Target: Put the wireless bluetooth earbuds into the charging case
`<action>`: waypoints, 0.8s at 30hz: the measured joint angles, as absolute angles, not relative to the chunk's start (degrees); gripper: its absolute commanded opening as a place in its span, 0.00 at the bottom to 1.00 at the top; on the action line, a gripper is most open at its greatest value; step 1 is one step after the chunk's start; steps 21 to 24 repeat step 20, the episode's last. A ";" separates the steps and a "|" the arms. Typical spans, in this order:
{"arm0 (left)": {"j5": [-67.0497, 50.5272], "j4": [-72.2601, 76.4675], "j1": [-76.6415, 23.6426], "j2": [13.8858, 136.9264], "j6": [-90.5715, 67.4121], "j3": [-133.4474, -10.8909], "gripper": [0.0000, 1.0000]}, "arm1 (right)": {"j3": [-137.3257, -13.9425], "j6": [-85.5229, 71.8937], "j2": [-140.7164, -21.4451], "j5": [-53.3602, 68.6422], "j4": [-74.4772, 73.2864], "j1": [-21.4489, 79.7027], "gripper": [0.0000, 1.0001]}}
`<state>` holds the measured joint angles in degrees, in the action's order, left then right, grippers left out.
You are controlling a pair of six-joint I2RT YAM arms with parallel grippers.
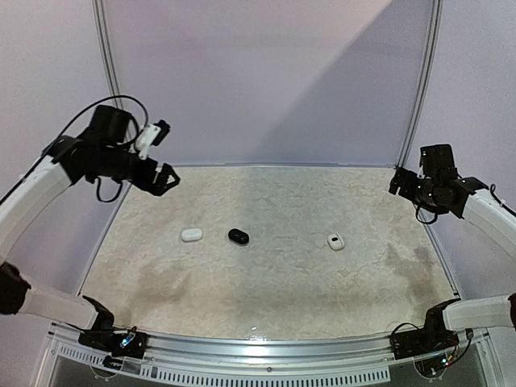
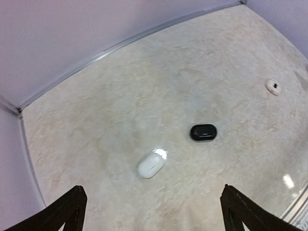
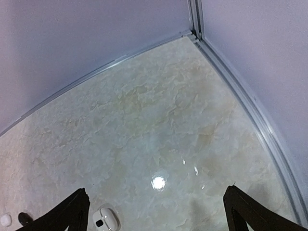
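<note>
Above the table (image 1: 282, 298), at its left rear corner, the left gripper (image 1: 167, 176) hangs high with fingers spread wide and nothing between them. In its wrist view both black fingertips (image 2: 72, 204) sit far apart at the bottom edge. Over the right rear edge, the right gripper (image 1: 398, 182) is the same: jaws wide, empty, and off the surface.

Both are well apart from the objects, with only marbled tabletop between each gripper and the row below. Three charging cases lie in a loose row across the middle:
- The plain white case (image 1: 191, 235) is on the left.
- The black case (image 1: 238, 236) is near it.
- The marked white case (image 1: 335, 242), which has a dark spot on top, is farther right and apart from the other two.

That makes two white and one black, all lying flat and none touching.

The earbuds are too small or hidden to make out, and I cannot tell if any sit inside the cases.

A metal rail (image 1: 266, 165) runs along the table's far edge, with pale walls (image 1: 266, 81) behind.
</note>
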<state>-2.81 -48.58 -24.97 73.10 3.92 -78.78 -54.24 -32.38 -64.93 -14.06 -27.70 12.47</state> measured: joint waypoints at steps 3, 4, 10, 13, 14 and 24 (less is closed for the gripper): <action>0.25 -44.12 -19.49 62.94 3.46 -68.99 0.99 | -51.35 -27.79 -63.94 -17.65 -21.85 12.53 0.99; 1.08 -41.91 -17.17 59.70 2.94 -64.77 0.99 | -49.21 -26.11 -63.11 -18.57 -18.70 12.53 0.99; 5.19 -30.81 -6.33 47.70 -1.19 -43.46 0.99 | -30.20 -18.41 -54.50 -23.38 0.64 12.53 0.99; 4.54 -26.48 -1.89 46.24 -3.18 -38.41 0.99 | -25.34 -17.56 -52.75 -27.31 4.78 12.51 0.99; 3.97 -25.02 0.21 46.04 -3.86 -36.77 0.99 | -24.86 -17.89 -52.73 -28.73 5.15 12.51 0.99; 0.51 -21.04 7.73 45.36 -6.52 -30.44 0.99 | -22.81 -21.02 -50.33 -34.30 8.03 12.51 0.99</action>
